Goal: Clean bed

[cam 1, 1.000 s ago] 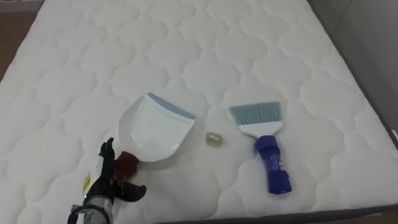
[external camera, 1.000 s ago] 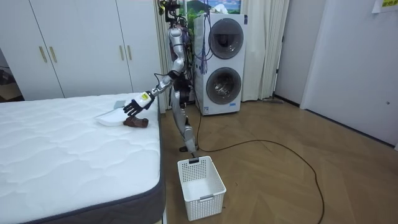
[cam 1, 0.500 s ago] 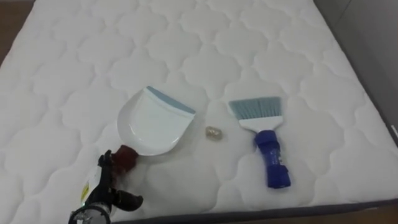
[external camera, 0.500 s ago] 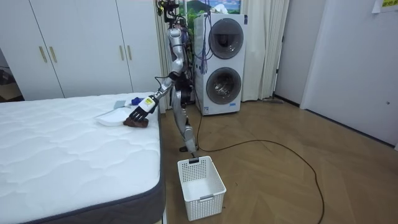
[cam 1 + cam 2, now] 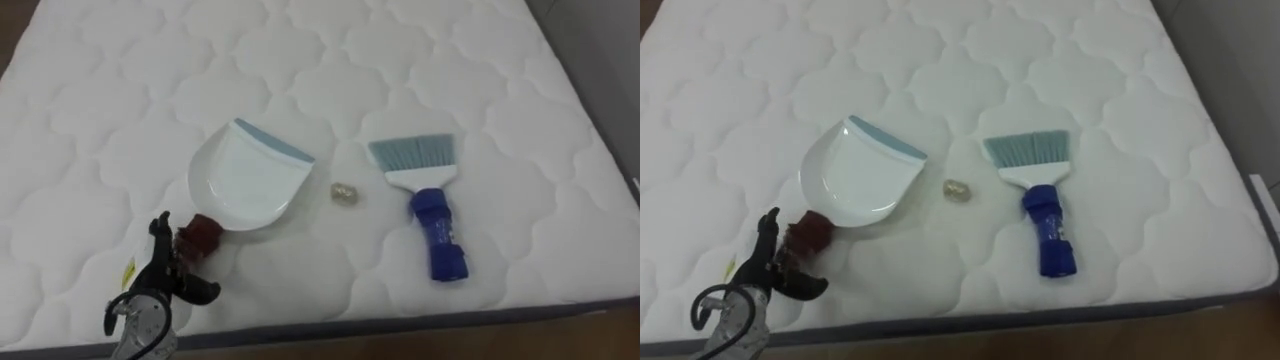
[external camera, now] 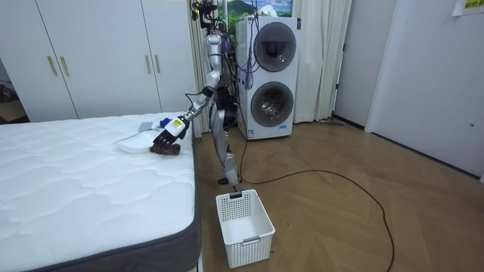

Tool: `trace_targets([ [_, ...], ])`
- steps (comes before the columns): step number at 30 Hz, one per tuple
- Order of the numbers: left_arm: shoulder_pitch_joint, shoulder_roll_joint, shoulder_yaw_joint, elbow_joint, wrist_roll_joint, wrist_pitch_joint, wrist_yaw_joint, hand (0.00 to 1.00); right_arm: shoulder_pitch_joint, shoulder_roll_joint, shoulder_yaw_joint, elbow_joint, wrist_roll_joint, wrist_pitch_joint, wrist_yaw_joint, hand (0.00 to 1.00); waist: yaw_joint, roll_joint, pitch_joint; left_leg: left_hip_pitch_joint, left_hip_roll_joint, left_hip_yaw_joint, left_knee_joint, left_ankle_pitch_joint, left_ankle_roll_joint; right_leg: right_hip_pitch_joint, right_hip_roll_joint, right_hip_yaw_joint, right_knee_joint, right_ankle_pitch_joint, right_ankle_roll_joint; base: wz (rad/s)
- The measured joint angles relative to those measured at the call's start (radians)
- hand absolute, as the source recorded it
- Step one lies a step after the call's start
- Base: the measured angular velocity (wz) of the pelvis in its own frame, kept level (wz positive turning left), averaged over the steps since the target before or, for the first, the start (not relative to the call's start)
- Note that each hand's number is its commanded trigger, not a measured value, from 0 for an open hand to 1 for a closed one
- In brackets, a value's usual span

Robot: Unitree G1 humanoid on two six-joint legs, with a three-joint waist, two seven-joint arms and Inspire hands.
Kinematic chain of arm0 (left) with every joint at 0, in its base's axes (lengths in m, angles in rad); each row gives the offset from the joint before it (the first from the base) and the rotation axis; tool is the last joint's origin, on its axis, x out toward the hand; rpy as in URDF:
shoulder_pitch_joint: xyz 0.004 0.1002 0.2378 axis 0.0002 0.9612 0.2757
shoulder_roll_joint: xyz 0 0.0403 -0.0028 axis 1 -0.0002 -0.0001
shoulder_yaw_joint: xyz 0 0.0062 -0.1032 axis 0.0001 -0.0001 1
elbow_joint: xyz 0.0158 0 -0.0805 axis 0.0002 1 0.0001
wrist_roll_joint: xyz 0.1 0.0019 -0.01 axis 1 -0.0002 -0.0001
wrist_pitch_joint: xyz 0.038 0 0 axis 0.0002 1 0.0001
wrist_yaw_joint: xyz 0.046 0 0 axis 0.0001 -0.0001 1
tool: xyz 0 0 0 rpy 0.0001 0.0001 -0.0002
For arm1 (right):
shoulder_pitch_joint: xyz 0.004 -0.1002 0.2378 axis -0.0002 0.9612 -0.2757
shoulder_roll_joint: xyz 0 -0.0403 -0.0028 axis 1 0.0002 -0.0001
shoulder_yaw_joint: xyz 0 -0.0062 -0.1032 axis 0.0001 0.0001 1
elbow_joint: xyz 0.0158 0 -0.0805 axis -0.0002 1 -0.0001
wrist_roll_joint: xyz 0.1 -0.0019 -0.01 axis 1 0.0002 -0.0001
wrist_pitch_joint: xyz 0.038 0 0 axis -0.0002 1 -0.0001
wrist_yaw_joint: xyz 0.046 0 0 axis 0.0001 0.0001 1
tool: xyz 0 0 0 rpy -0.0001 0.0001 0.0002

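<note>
A white dustpan (image 5: 245,190) with a blue-grey lip and a dark red handle (image 5: 203,237) lies on the white quilted mattress (image 5: 350,60). A small crumpled scrap (image 5: 344,192) sits just right of it. Further right lies a blue hand brush (image 5: 430,225), bristles pointing away from me. My left hand (image 5: 165,275) is at the near end of the dustpan's handle, fingers spread and open, with nothing held. In the room view this left hand (image 6: 168,134) points its fingers down over the handle (image 6: 165,148).
The mattress's near edge (image 5: 400,325) runs close below the tools. I stand at the bed's side by two stacked washing machines (image 6: 271,75). A white basket (image 6: 243,217) stands on the wooden floor beside the bed.
My left hand has come down from hovering over the dustpan's handle to its near end, fingers now pointing down. Dustpan, scrap and brush lie as before; the view shifted slightly.
</note>
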State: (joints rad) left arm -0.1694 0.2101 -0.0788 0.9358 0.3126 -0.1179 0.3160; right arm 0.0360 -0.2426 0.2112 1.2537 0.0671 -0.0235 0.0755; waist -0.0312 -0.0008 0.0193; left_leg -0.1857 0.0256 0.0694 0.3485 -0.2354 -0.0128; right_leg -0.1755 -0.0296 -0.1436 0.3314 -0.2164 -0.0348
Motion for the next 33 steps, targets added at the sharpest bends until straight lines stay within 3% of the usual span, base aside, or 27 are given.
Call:
trace_targets([
  [9,-0.028,0.005,0.000,0.009,-0.005,-0.006,-0.004,0.00,-0.024,0.001,0.008,0.000,0.002,-0.010,-0.002,0.00,0.000,-0.003,0.0116,-0.046,0.000,0.012,0.034,-0.002,0.015,-0.040,-0.008,-0.001,0.019,-0.003,0.004,0.02],
  [22,-0.052,0.009,-0.002,0.077,-0.049,-0.006,-0.064,0.00,-0.041,0.000,0.040,-0.001,0.007,-0.010,-0.010,0.00,-0.004,-0.007,0.0110,-0.077,-0.001,0.023,0.051,-0.002,0.015,-0.077,-0.014,0.002,0.054,-0.007,0.004,0.00],
  [28,-0.129,0.020,-0.004,0.153,-0.120,-0.006,-0.062,0.00,-0.055,0.000,0.063,-0.003,0.029,-0.009,-0.012,0.00,-0.022,-0.008,0.0114,-0.103,0.002,0.034,0.066,-0.002,0.016,-0.105,-0.014,0.005,0.066,-0.007,0.004,-0.01],
  [33,-0.145,0.025,-0.004,0.166,-0.162,-0.006,-0.056,0.00,-0.056,0.000,0.081,-0.001,0.077,-0.010,-0.035,0.00,-0.041,-0.003,0.0126,-0.127,0.004,0.042,0.076,-0.002,0.016,-0.134,-0.014,0.014,0.075,-0.007,0.004,-0.05],
])
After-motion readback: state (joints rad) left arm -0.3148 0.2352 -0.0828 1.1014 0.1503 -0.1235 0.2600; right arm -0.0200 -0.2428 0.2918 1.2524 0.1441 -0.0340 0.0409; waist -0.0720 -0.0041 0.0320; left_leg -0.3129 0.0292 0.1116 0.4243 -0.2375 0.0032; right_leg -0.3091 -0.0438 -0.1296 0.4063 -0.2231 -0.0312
